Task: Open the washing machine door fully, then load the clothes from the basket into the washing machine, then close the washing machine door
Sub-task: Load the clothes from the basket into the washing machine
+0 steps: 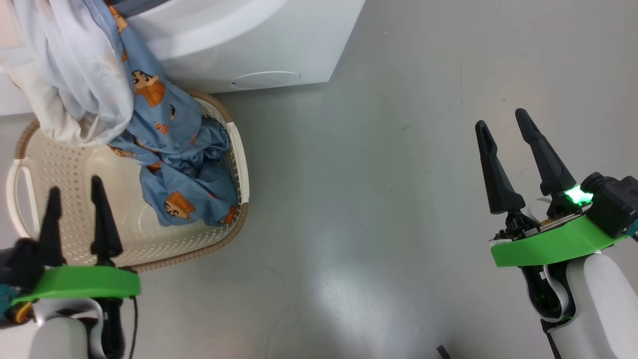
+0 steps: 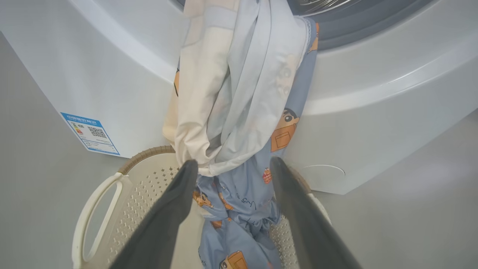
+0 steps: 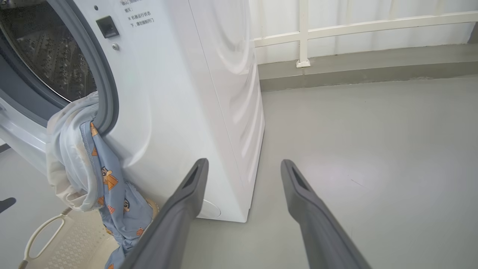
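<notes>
The clothes hang out of the washing machine mouth down into the basket: a pale white and light blue garment over a blue one with orange cartoon prints, whose lower end lies in the basket. In the right wrist view both garments drape over the grey gasket below the steel drum. My left gripper stands open over the basket's near side, fingers apart before the hanging cloth, holding nothing. My right gripper is open over bare floor, far right. The washing machine door is out of view.
A round filter cap sits low on the washer front, and a blue label sticker on its lower corner. Grey floor spreads to the right of the basket. A white railing and a low kerb run behind the washer.
</notes>
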`<state>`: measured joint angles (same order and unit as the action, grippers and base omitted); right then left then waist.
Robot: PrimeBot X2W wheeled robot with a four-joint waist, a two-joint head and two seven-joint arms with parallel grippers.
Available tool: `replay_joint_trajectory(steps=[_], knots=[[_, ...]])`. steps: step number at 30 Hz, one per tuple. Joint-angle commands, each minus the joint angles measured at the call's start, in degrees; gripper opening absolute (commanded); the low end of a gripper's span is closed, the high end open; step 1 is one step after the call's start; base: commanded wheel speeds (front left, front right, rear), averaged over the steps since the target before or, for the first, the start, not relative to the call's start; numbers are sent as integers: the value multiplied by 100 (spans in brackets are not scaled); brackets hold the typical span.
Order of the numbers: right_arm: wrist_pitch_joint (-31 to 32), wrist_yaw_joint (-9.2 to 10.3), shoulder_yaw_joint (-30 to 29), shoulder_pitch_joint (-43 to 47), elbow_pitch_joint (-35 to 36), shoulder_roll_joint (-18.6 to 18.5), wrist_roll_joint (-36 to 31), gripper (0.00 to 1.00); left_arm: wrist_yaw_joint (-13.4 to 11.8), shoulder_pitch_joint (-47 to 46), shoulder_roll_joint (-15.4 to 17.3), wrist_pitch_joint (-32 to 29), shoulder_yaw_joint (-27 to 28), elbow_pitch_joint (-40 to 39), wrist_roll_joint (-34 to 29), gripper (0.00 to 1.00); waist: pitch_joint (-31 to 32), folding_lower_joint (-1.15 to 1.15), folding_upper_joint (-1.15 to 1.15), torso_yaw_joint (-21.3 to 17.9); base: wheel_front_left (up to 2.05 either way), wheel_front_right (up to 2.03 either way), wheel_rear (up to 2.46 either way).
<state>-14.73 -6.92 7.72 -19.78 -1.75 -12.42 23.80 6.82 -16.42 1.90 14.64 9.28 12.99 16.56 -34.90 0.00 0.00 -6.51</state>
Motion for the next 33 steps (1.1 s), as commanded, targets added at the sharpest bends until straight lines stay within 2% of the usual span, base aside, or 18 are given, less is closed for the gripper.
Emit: replay_joint_trajectory(steps=[1, 9, 16, 22, 33], knots=[[-27, -57, 115, 121, 126, -14, 14, 100, -22, 76, 99, 36, 129, -39, 69, 100, -7, 0, 0, 1, 0, 0, 0], [-27, -57, 147, 65, 129, 6, 8, 100, 41, -434, 99, 36, -76, 983, 120, 100, -101, 0, 0, 6, 0, 0, 0], [-27, -57, 140, 19, 169, 0, 6, 100, 64, -1159, 114, 36, -240, 2200, 141, 100, -252, 0, 0, -11, 0, 0, 0], [-27, -57, 141, -58, 208, -19, -10, 100, 66, -1891, 268, 36, -698, 3068, 332, 100, -459, 0, 0, -51, 0, 0, 0], [-27, -57, 198, -192, 268, -53, -28, 100, 66, -3210, 589, 36, -1613, 4261, 1101, 100, -894, 0, 0, -100, 0, 0, 0]])
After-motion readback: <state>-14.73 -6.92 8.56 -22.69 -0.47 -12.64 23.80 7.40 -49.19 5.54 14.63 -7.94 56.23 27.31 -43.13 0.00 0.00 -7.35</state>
